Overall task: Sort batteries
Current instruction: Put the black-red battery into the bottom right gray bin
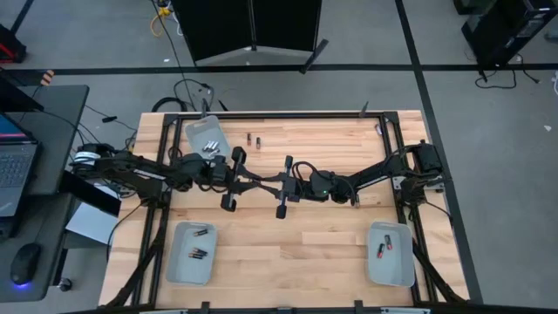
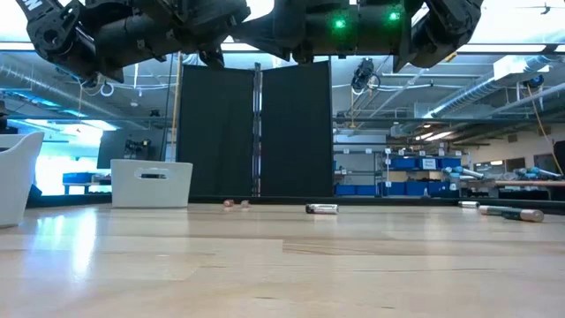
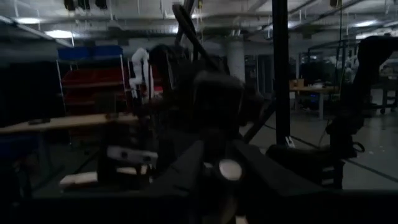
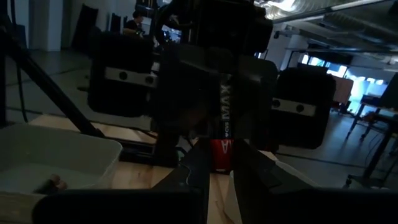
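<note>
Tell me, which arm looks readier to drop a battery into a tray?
Likely the left. Its gripper is closing on the red-ended battery that the right one holds out.

Bright overhead; dim, murky wrist views.

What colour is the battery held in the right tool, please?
Black with a red end; the right wrist view shows it best.

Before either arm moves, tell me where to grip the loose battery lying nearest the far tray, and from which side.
Grip the battery mid-body, coming straight down. It lies flat, long axis roughly toward the far edge, so close across its width. A second battery lies close beside it, so finger room there looks tight.
</note>
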Robot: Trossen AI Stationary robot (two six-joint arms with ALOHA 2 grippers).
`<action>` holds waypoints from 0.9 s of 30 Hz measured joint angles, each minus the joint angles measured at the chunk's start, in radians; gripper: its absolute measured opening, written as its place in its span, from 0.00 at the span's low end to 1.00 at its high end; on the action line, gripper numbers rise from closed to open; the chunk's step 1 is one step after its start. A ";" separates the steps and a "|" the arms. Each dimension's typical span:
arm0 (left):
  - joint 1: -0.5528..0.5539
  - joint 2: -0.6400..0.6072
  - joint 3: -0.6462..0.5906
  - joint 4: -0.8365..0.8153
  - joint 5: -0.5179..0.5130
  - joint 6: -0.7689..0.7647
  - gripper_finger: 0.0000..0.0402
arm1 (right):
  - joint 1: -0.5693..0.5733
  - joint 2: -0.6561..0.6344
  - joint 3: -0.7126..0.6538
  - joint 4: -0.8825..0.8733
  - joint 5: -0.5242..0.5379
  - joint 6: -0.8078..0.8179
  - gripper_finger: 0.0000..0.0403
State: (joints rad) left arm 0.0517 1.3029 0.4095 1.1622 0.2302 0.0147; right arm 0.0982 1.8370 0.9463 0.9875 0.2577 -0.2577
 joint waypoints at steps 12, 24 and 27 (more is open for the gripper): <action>0.000 -0.026 0.000 -0.006 0.004 0.003 0.12 | 0.000 0.000 0.001 -0.015 0.030 0.049 0.36; -0.003 -0.278 0.069 -0.466 0.096 0.035 0.12 | -0.004 -0.006 0.001 -0.253 0.146 0.053 0.57; -0.022 -0.339 0.157 -0.798 0.063 0.064 0.12 | -0.009 -0.006 0.001 -0.342 0.146 0.056 0.56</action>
State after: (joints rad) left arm 0.0296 0.9636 0.5662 0.3640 0.2936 0.0785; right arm 0.0890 1.8305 0.9473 0.6455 0.4034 -0.2020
